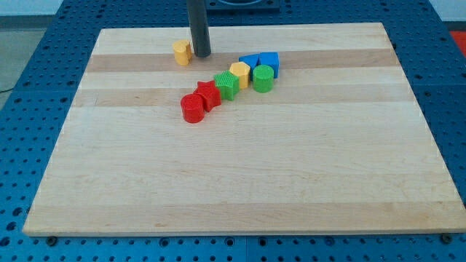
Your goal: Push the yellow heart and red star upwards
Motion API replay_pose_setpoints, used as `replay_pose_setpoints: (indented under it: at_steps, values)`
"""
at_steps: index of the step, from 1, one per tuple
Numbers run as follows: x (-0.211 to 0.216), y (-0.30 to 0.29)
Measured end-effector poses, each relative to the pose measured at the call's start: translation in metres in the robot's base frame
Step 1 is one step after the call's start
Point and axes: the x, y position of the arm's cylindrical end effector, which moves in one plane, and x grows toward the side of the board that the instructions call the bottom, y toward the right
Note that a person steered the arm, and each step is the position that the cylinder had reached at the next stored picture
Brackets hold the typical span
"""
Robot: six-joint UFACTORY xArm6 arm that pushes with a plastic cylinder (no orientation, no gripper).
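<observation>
The yellow heart (182,52) sits near the board's top edge, left of centre. My tip (201,55) stands just to its right, almost touching it. The red star (208,94) lies lower, in a diagonal row of blocks, about a block's length below my tip. A red cylinder (193,109) touches the star at its lower left. A green block (227,85) touches the star at its upper right.
The row continues up and right with a yellow hexagon (240,74), a green cylinder (263,78) and two blue blocks (260,61). The wooden board (240,182) lies on a blue perforated table (22,73).
</observation>
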Motion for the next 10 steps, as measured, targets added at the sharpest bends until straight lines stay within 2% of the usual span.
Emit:
replay_pose_setpoints:
  at_steps: [1, 2, 4, 5, 6, 8, 10]
  values:
    - [-0.035, -0.02]
    - [-0.032, -0.033]
    - [0.019, -0.037]
    - [0.024, -0.037]
    - [0.062, -0.036]
    - [0.118, 0.008]
    - [0.119, 0.064]
